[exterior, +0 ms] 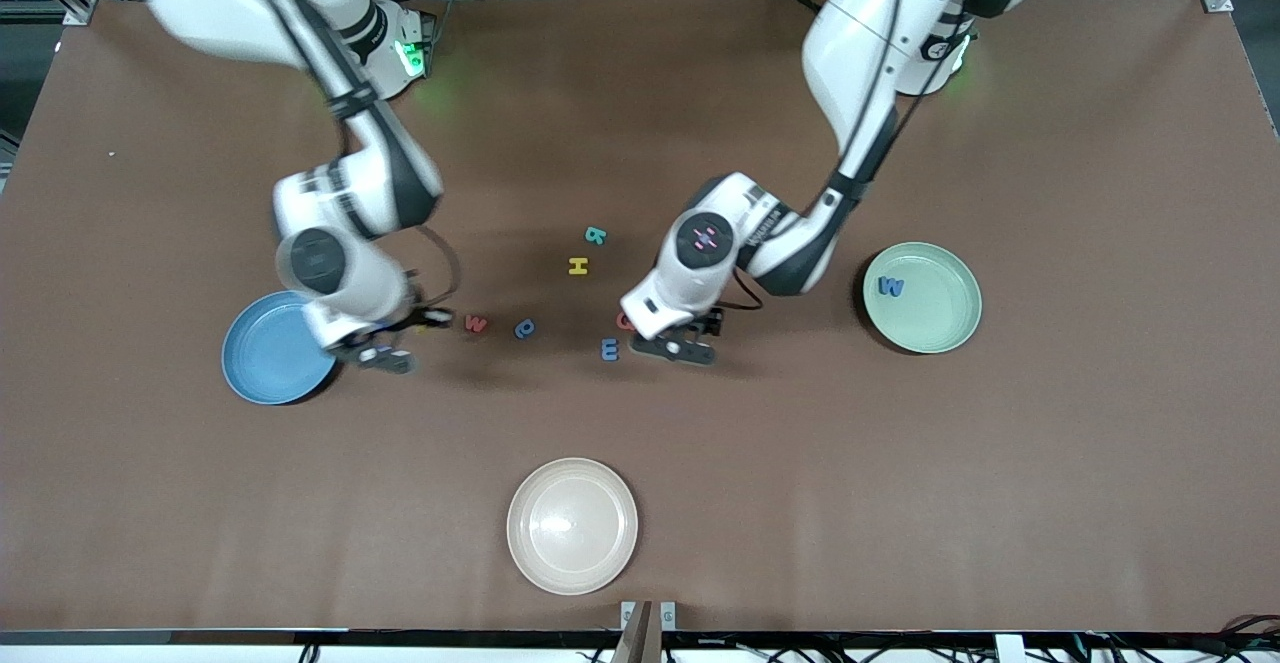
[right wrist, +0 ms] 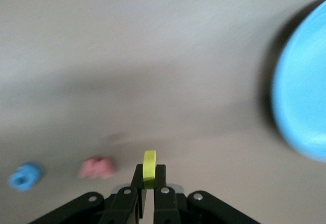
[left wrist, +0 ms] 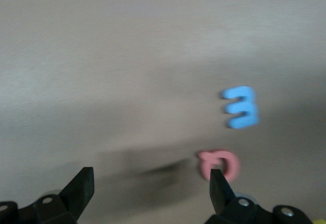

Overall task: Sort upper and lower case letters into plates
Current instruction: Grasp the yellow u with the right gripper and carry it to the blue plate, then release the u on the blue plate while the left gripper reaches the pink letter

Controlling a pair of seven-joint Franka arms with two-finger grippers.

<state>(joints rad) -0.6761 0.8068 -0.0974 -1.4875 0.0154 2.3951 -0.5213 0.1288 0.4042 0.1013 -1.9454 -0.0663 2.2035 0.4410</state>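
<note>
My right gripper (exterior: 385, 353) (right wrist: 149, 180) is shut on a small yellow letter (right wrist: 149, 167), over the table between the red w and the sky blue plate (exterior: 272, 351) (right wrist: 303, 96). My left gripper (exterior: 680, 347) (left wrist: 150, 188) hangs open and holds nothing, over the table next to a red round letter (exterior: 625, 321) (left wrist: 220, 164) and a blue E (exterior: 610, 349) (left wrist: 241, 107). One of its fingertips (left wrist: 218, 183) stands right at the red round letter. A red w (exterior: 476, 323) (right wrist: 97, 168), a blue Q (exterior: 525, 328) (right wrist: 24, 177), a yellow H (exterior: 578, 266) and a teal R (exterior: 596, 235) lie between the arms. The mint green plate (exterior: 940, 333) holds a blue W (exterior: 890, 286).
A cream-white plate (exterior: 572, 525) sits near the table's front edge, nearer to the front camera than the letters. The brown table (exterior: 900, 493) stretches wide around the plates.
</note>
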